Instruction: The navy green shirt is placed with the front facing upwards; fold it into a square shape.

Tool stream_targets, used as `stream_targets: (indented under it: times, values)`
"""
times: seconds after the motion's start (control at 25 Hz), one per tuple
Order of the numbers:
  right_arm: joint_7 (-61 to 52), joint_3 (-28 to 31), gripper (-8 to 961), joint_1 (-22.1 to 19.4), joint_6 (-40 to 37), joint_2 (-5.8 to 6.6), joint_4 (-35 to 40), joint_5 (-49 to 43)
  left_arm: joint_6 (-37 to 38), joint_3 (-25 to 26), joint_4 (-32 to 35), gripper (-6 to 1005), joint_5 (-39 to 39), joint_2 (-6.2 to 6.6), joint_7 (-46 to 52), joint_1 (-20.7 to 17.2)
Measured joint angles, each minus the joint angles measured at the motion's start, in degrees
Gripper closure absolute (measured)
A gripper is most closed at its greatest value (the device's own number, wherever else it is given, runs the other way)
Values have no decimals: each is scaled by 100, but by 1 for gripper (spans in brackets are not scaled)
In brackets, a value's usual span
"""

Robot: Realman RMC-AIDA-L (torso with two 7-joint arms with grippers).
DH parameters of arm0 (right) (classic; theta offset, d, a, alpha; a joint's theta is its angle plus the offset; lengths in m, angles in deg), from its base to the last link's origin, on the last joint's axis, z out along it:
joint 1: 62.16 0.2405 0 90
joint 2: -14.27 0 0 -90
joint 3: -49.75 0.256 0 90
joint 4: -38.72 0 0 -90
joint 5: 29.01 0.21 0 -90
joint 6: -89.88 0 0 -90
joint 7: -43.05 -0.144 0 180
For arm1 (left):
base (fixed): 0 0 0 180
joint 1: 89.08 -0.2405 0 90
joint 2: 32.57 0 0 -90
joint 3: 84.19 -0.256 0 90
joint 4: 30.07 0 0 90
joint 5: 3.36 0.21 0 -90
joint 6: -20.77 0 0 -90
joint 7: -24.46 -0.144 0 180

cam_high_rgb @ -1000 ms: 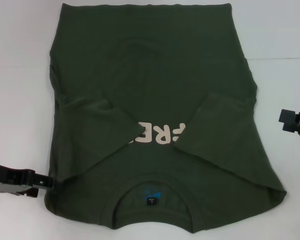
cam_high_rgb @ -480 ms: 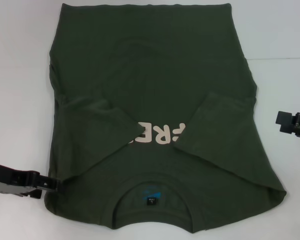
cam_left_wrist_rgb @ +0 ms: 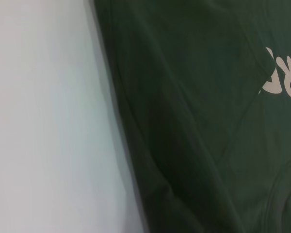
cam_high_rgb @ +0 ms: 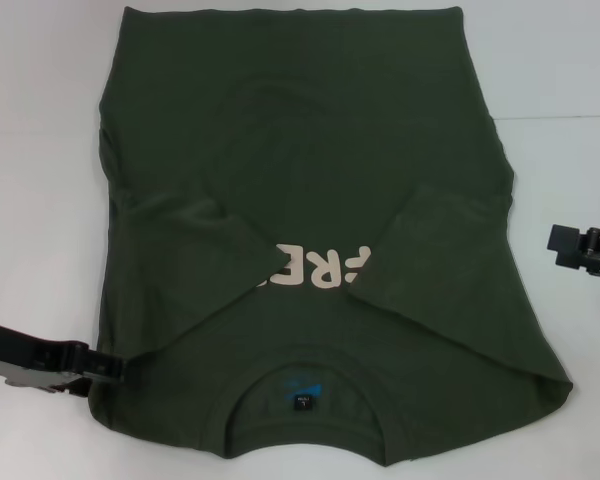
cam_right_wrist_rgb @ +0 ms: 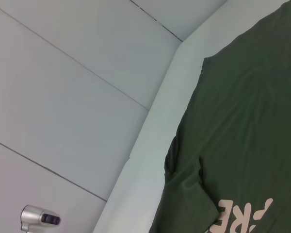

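The large dark olive-green short-sleeved cotton shirt (cam_high_rgb: 310,230) lies flat on the white desk (cam_high_rgb: 40,200), front up, its ribbed round collar (cam_high_rgb: 305,400) nearest the robot and its hem at the far edge. Both sleeves are folded inward across the chest, so the cream lettering (cam_high_rgb: 317,270) is partly covered and only the middle letters show. A small blue neck label (cam_high_rgb: 302,390) sits inside the collar, its print too small to read. The shirt's lowest collar edge is just inside the bottom of the head view. The left hand (cam_high_rgb: 108,366) reaches in low from the left, its tip right at the shirt's side edge near the shoulder; its fingers are apart, not pinching cloth, though the tip merges with the dark fabric. The left wrist view shows desk, the shirt's side edge and part of its body and lettering. The right hand (cam_high_rgb: 558,240) is well apart from the shirt, mostly cut off by the frame, its fingers impossible to judge.
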State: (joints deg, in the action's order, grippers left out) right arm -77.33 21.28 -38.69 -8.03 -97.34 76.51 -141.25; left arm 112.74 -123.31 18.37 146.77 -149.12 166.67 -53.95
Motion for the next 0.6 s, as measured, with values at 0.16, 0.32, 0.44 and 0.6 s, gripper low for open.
stream_targets:
  times: [0.16, 0.32, 0.44, 0.6]
  values:
    - [0, -32, 8, 5, 0, -5, 0, 0, -25, 2, -69, 169, -1, 0, 0, 35]
    - [0, -35, 8, 11, 0, -10, 0, 0, -18, 2, -115, 170, -1, 7, -1, 60]
    - [2, -35, 8, 11, 0, -10, 0, 0, 7, 2, -116, 171, -22, 5, -1, 63]
    - [7, -35, 9, 9, 0, -9, 0, 1, 25, 27, -116, 173, -42, 0, -1, 73]
